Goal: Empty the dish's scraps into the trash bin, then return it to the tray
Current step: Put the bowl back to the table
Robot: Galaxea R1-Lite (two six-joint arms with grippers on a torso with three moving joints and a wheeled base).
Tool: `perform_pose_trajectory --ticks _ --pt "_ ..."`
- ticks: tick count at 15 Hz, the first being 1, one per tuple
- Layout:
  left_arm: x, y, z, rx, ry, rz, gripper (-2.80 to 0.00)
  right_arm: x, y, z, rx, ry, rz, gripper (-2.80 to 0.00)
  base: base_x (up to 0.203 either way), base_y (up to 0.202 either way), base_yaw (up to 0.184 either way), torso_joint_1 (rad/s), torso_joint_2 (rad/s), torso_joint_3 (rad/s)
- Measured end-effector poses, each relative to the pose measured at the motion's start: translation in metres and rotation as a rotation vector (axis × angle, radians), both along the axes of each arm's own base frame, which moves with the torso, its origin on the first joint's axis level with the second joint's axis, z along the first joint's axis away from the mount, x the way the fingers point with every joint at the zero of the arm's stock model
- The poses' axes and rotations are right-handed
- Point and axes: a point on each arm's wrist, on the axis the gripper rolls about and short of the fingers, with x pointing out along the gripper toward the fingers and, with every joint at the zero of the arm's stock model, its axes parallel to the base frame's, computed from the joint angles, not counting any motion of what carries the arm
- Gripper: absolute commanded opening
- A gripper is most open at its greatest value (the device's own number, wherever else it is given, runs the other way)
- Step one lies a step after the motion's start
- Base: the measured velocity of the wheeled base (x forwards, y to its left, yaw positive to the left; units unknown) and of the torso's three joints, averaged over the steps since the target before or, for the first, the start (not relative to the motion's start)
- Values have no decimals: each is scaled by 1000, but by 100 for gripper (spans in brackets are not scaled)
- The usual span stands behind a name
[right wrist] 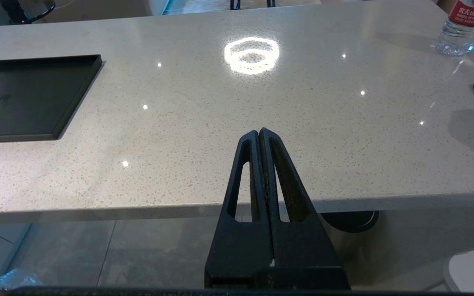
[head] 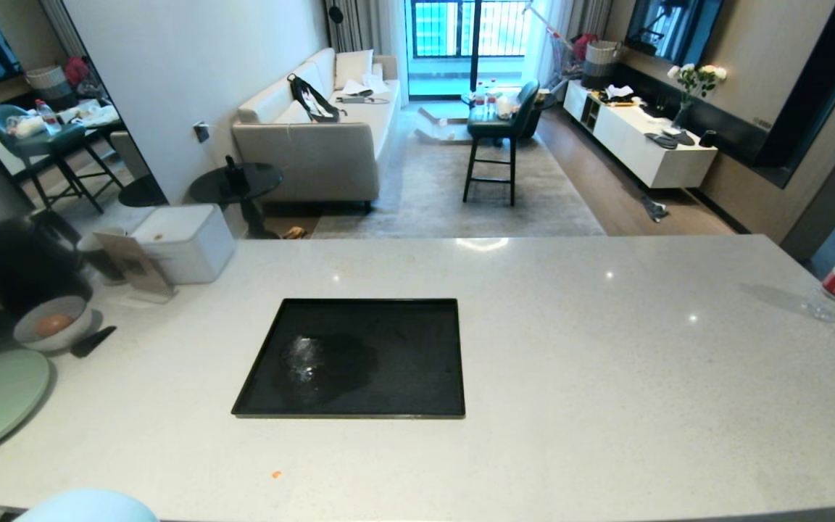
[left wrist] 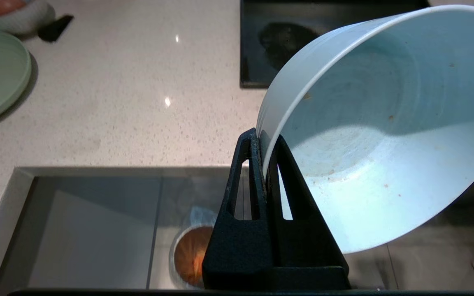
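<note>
Pinching the dish [left wrist: 385,135] by its rim, the left gripper [left wrist: 263,142] holds it tilted off the worktop [head: 570,348] edge near the black tray [head: 388,319], above the trash bin [left wrist: 189,255]; right gripper [right wrist: 259,135] jaws pressed together.

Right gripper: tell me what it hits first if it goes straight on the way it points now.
The right gripper, shut and empty, sits just off the near edge of the countertop and points across it. Going straight on, it would probably meet bare countertop first; its height over the surface is unclear. The water bottle lies well off that line.
</note>
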Motion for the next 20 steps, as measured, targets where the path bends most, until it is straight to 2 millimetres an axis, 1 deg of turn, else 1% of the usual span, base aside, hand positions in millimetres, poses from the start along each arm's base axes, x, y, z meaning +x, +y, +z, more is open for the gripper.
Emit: perform_pose_trajectory --ticks 1,3,5,6,8,10,11,13,15,17,20 --pt "6 0 11 0 58 -3 -280 0 0 0 0 0 0 -280 0 0 0 0 0 0" --pt "28 0 39 3 161 -17 -280 0 0 0 0 0 0 -280 0 0 0 0 0 0" --pt "64 -2 68 12 268 -41 -280 0 0 0 -1 0 0 -280 0 0 0 0 0 0" --pt "86 -4 81 23 316 -54 -280 0 0 0 0 0 0 -280 0 0 0 0 0 0" --pt "142 -10 103 60 392 -87 -280 0 0 0 0 0 0 -280 0 0 0 0 0 0" --pt "200 -18 117 98 439 -122 -280 0 0 0 0 0 0 -280 0 0 0 0 0 0" --pt "230 -24 119 116 458 -144 -280 0 0 0 0 0 -1 -280 0 0 0 0 0 0" --pt "277 -38 113 149 496 -190 -280 0 0 0 0 0 0 -280 0 0 0 0 0 0" --pt "315 -55 98 193 535 -245 -280 0 0 0 0 0 0 -280 0 0 0 0 0 0" --pt "342 -69 80 244 575 -297 -280 0 0 0 0 0 0 -280 0 0 0 0 0 0" --pt "365 -80 51 315 661 -361 -280 0 0 0 0 0 0 -280 0 0 0 0 0 0"
